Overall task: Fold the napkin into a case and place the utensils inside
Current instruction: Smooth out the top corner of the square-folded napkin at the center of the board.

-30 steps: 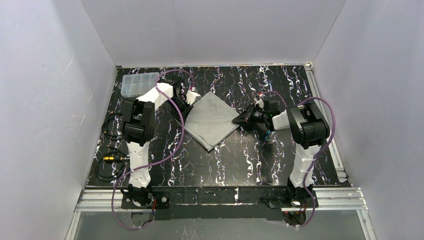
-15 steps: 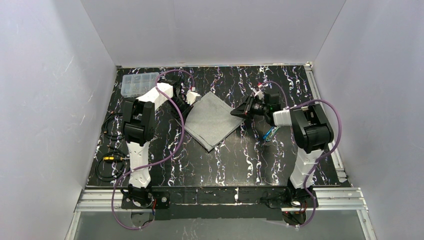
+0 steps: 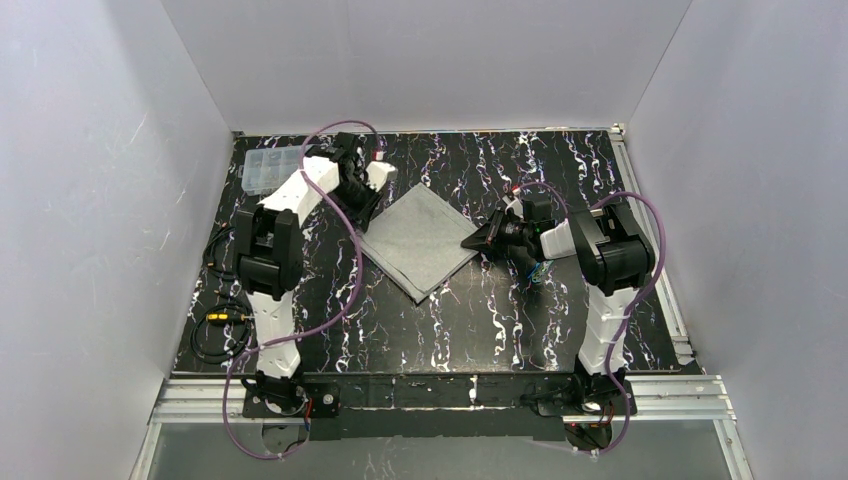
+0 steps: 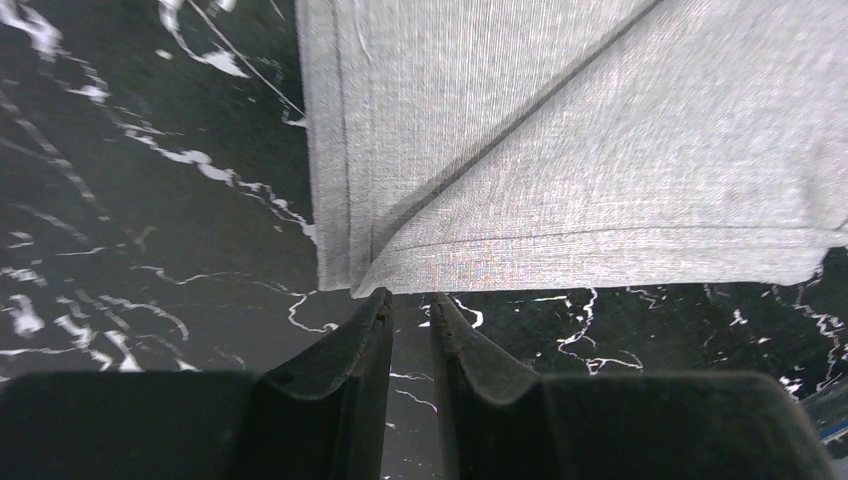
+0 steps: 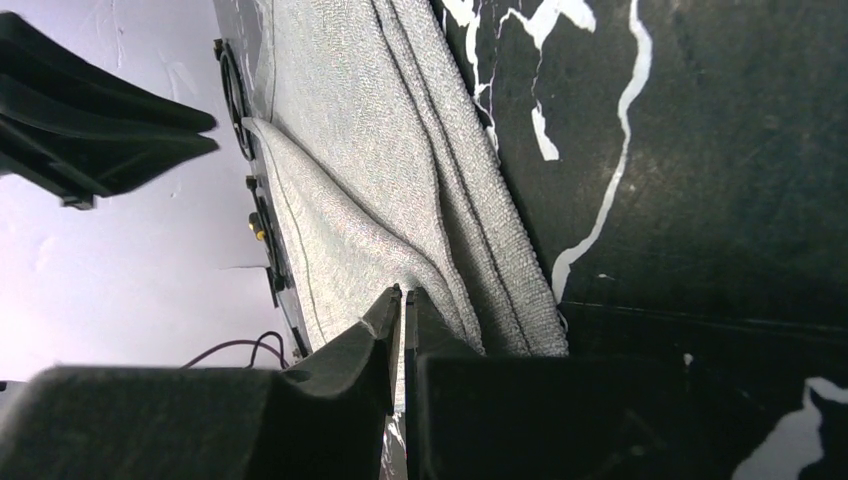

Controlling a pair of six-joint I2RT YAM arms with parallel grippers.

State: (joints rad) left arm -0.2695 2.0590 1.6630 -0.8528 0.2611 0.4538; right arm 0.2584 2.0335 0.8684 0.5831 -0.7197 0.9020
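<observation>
Top view: the folded napkin [image 3: 420,240] lies as a layered grey diamond at the centre of the black marbled table [image 3: 450,330]. One arm stands at each of its side corners.

Left wrist view: the left tool [image 4: 410,302] is released. Its fingers [image 4: 350,350] stand a narrow gap apart with nothing between them, and their tips sit just short of the napkin's corner. The stacked hems of the fold meet at that corner.

Right wrist view: the right tool [image 5: 403,297] is clenched on the napkin. A thin upper layer is pinched between the fingertips and rises in a ridge off the layers that lie flat.

The utensils [image 3: 540,268] show only as a small blue glint on the table right of centre, mostly hidden under the right arm and apart from the napkin. A clear compartment box [image 3: 268,172] sits at the upper left of the table.
</observation>
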